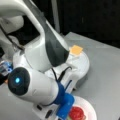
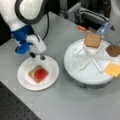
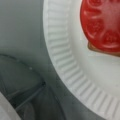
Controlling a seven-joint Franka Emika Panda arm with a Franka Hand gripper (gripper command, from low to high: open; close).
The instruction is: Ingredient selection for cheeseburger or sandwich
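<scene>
Gripper: the gripper (image 2: 37,56) hangs over the top rim of the paper plate (image 2: 25,82) in a front view; its 2 dark fingertips (image 2: 32,55) stand a little apart with nothing between them, released
Gripper, closer camera: in a front view the gripper (image 1: 47,113) is cut off at the bottom edge, mostly hidden behind the blue mount and the white arm
Sandwich: a toast slice (image 2: 32,74) lies on the paper plate with the red tomato disc (image 2: 40,74) on top; any layer between them is hard to make out
Wrist view: only part of the tomato disc (image 3: 102,25) shows, cut off at the top right, a sliver of toast (image 3: 100,50) under its lower edge, on the plate's flat middle, inside the ribbed rim (image 3: 62,62); a dark finger shows at the lower left
Divided tray: the round white tray (image 2: 75,67) holds 1 toast square (image 2: 92,40), the dark-brown patty (image 2: 113,50) cut by the right edge, and the cheese square (image 2: 113,69)
Cheese, closer camera: the cheese square (image 1: 76,50) peeks out beside the arm, the rest of the tray (image 1: 83,63) largely hidden
</scene>
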